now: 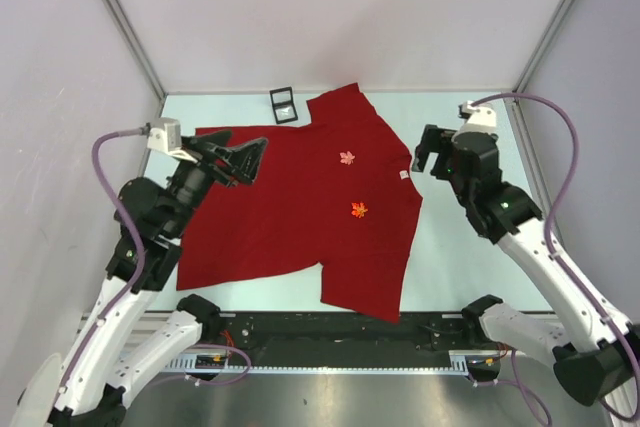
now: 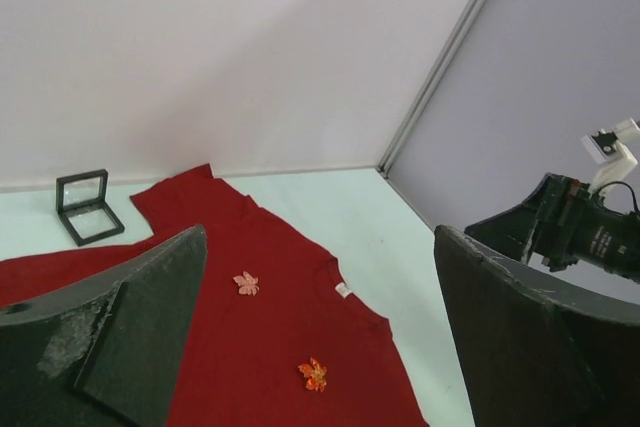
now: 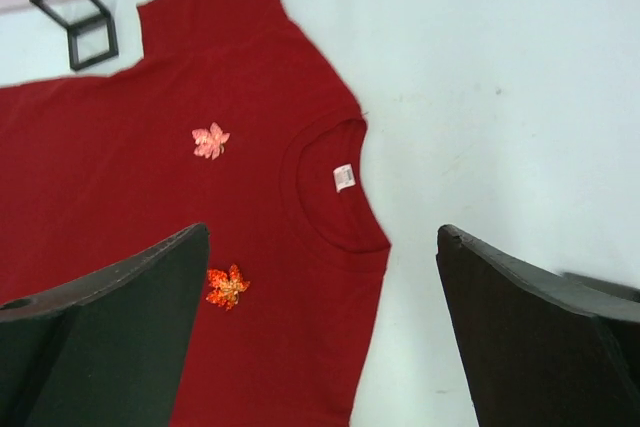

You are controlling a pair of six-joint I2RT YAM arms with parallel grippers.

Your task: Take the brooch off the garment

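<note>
We see the garment (image 1: 290, 217), a red T-shirt, spread flat on the pale surface (image 1: 455, 257), with its collar on the right arm's side. Two leaf-shaped brooches sit on the cloth, both a little in from the collar. The pink brooch (image 1: 347, 158) lies toward the garment's far edge, and the orange brooch (image 1: 359, 210) lies nearer the arms' bases. A small white tag (image 1: 404, 175) shows inside the collar. A black square frame (image 1: 283, 104) rests on the surface just off the garment's far sleeve. The left jaws are spread wide and grip nothing, hanging over the garment's edge opposite the collar. The right jaws are likewise parted and empty, just off the garment beside the collar.
</note>
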